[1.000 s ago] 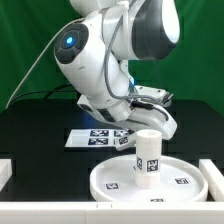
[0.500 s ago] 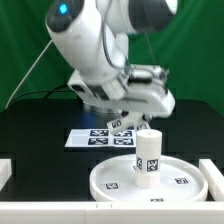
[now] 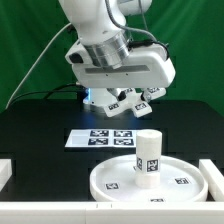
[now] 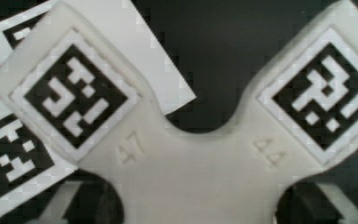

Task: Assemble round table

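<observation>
Jaws pinch the cross-shaped base (image 4: 179, 160) clear of the bench (image 3: 40, 130), while the leg (image 3: 148, 150) already stands upright on the round disc (image 3: 100, 178), so joining base to leg seemingly remains.

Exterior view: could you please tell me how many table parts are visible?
3: the disc in front, the leg upright on it, and the cross-shaped base up at the gripper, above the marker board.
</observation>
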You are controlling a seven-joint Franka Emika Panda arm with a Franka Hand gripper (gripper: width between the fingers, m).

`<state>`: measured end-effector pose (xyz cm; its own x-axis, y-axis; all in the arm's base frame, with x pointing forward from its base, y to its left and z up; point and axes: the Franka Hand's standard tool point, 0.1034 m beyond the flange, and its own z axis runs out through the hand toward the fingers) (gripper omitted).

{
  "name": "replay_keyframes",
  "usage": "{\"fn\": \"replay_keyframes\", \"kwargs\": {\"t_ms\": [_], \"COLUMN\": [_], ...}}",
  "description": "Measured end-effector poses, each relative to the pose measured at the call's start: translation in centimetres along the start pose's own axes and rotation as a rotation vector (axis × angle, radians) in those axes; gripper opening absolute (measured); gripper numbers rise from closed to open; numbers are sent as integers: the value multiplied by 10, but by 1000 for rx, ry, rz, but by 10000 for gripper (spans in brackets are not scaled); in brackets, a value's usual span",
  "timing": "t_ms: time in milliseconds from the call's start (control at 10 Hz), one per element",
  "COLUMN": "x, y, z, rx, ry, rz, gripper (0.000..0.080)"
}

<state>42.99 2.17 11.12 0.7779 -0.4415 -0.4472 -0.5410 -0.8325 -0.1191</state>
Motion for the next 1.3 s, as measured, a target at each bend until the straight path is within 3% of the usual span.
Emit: {"fn": "replay_keyframes", "kwargs": {"t_ms": [100,200,300,400,500,600,800,1000,1100,1300], "x": [8,12,19,20,20,21,22,46,62,77], "y": [-7,-23,-41,-55,-64,-64,-62,-79,-85,-86], "z": [-4,-18,-32,-42,-45,-42,-40,-64,-71,-75], "rx": [-61,-124,-145,-158,-142,-129,-136,-154,-162,-172], "ry": [78,140,212,276,332,376,361,317,318,309], "rz": [-65,-142,-197,-242,-247,-254,-254,-253,-253,-253], "gripper": [436,436,436,436,436,436,436,436,436,436]}}
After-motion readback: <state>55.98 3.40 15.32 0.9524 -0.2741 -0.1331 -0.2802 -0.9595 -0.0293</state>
